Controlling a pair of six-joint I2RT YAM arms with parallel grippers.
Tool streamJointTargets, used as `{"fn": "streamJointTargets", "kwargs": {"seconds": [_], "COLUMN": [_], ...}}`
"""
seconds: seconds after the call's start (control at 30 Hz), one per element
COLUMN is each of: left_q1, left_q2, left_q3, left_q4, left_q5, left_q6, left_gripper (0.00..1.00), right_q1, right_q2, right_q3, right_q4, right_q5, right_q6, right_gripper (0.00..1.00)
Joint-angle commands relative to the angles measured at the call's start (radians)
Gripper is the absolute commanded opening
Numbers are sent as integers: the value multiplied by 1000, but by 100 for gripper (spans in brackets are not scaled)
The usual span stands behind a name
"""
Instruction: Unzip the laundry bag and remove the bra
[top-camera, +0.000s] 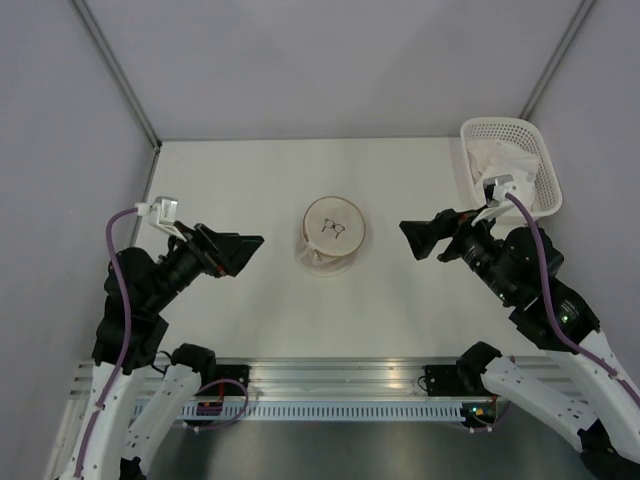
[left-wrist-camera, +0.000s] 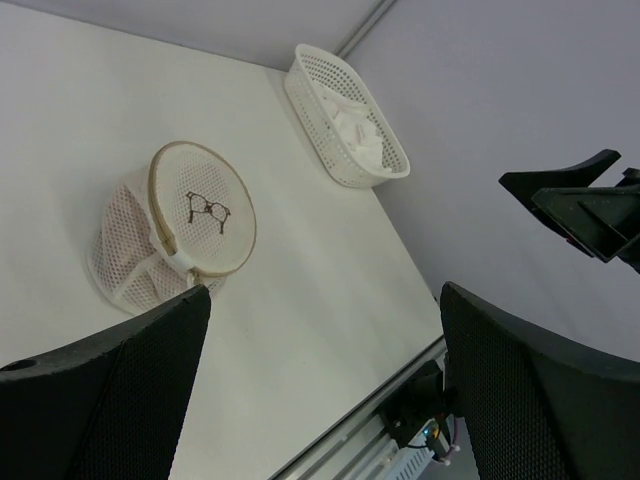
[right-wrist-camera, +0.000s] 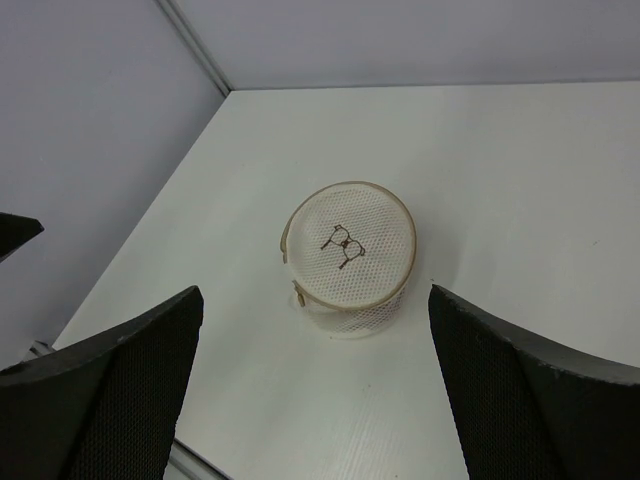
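The laundry bag (top-camera: 331, 235) (left-wrist-camera: 190, 225) (right-wrist-camera: 350, 250) is a small round whitish mesh pod standing mid-table. Its flat top bears a dark bra drawing, and its brownish zip rim looks closed all the way round. A small zip pull (right-wrist-camera: 301, 294) hangs at the rim's near side. The bra is hidden; only a faint pinkish tint shows through the mesh wall. My left gripper (top-camera: 247, 254) (left-wrist-camera: 325, 320) hovers open to the left of the bag, apart from it. My right gripper (top-camera: 414, 238) (right-wrist-camera: 314, 300) hovers open on the bag's right, holding nothing.
A white plastic lattice basket (top-camera: 545, 170) (left-wrist-camera: 330, 110) with white cloth in it stands at the far right corner, just behind my right arm. An aluminium rail (top-camera: 340, 385) runs along the near table edge. Grey walls close the back and both sides.
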Motion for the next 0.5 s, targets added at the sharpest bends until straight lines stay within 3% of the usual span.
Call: {"fn": "streamJointTargets", "kwargs": {"seconds": [0.0, 0.47], "left_q1": [0, -1], "left_q2": [-2, -34], "left_q3": [-36, -269], "left_q4": [75, 196], "left_q5": [48, 24], "left_q6": [-45, -174], "left_gripper": [100, 100], "right_q1": [1, 2], "right_q2": [-4, -17], "right_q3": [-10, -203], "right_q4": [38, 199], "right_q5": [-12, -79], "right_q6": [-5, 42], "right_gripper": [98, 98]}}
